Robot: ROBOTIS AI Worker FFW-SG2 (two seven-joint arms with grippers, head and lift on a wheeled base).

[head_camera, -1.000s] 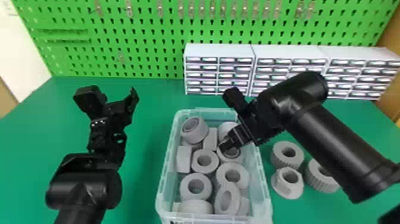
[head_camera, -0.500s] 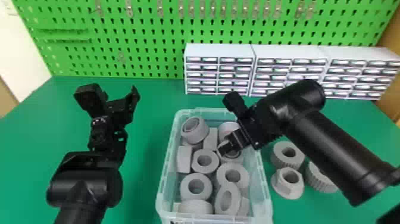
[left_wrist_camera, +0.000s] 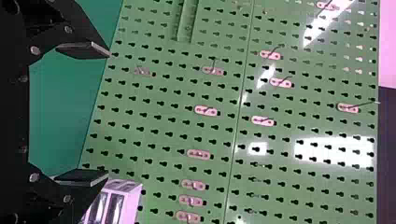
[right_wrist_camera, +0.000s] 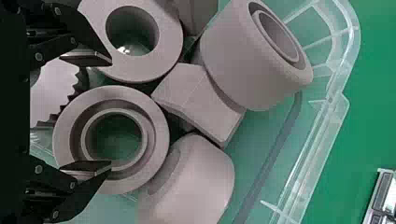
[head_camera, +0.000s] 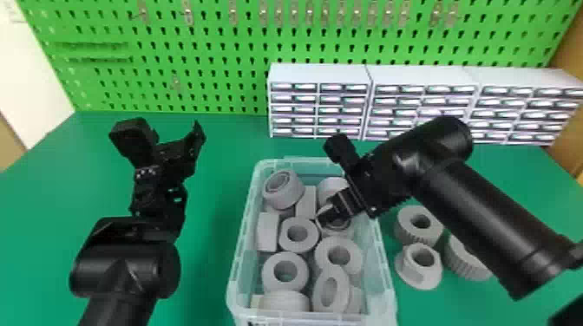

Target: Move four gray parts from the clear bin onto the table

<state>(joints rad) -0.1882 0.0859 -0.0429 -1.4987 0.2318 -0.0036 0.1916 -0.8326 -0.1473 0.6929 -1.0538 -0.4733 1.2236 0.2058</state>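
The clear bin (head_camera: 245,242) is filled with several gray parts, among them a ring (head_camera: 298,234) near its middle. My right gripper (head_camera: 330,182) is over the bin's back right portion, open. In the right wrist view the right gripper (right_wrist_camera: 110,113) has one finger above the near rim of a stepped ring (right_wrist_camera: 63,135) and the other beside a plain ring (right_wrist_camera: 170,42); nothing is held. Left of the bin, my left gripper (head_camera: 167,134) is raised over the table, open with nothing between its fingers. The left wrist view shows the left gripper (left_wrist_camera: 108,113) facing the pegboard.
On the table right of the bin stand a toothed ring (head_camera: 405,225), a flanged part (head_camera: 410,268) and another ribbed ring (head_camera: 462,264), partly behind the right forearm. White drawer cabinets (head_camera: 321,73) line the back, before a green pegboard (head_camera: 208,69). Green table (head_camera: 217,182) lies between left arm and bin.
My right arm has come down a little toward the gray parts in the bin, its gripper still open. The left arm has barely moved.
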